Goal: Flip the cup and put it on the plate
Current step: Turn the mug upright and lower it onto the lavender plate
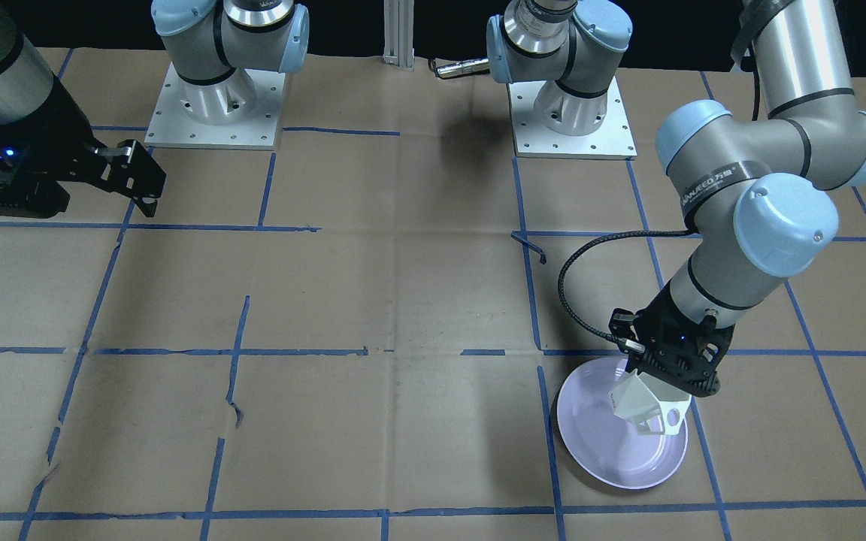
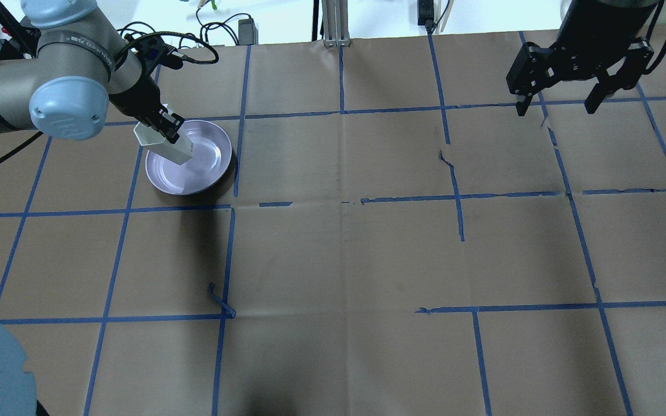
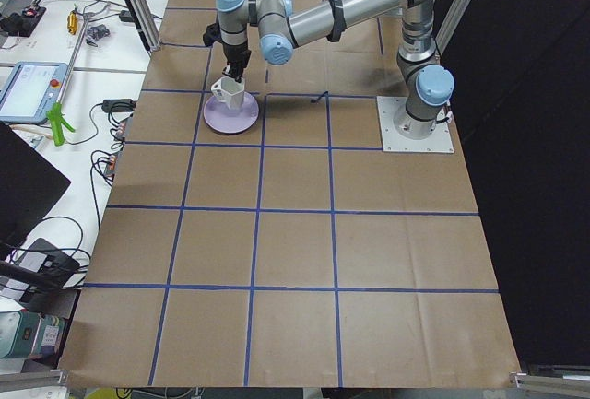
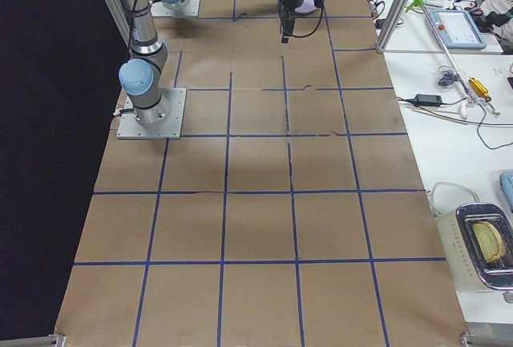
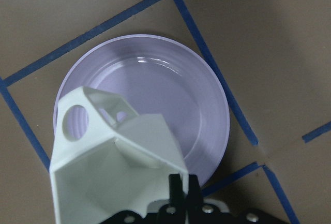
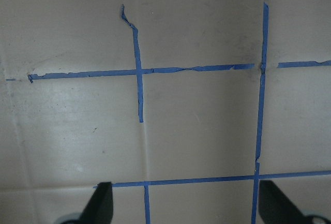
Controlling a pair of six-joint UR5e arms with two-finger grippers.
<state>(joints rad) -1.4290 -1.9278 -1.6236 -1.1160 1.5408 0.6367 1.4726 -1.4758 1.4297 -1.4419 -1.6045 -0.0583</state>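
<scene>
The white faceted cup [image 1: 637, 404] hangs tilted over the pale lavender plate [image 1: 598, 451], its mouth towards the gripper and its angular handle on the far side. My left gripper [image 1: 634, 378] is shut on the cup's rim wall. The overhead view shows the cup [image 2: 166, 143] above the plate's [image 2: 208, 170] far left part, in the left gripper [image 2: 169, 130]. The left wrist view shows the cup's open mouth [image 5: 108, 167] over the plate [image 5: 191, 94]. Its base does not touch the plate. My right gripper [image 2: 555, 105] is open and empty, far off at the table's right.
Brown paper with a grid of blue tape lines [image 2: 341, 202] covers the table. Both arm bases [image 1: 211, 101] stand at the robot's edge. The right wrist view shows only paper and tape between the right gripper's [image 6: 186, 206] fingers [image 6: 101, 203].
</scene>
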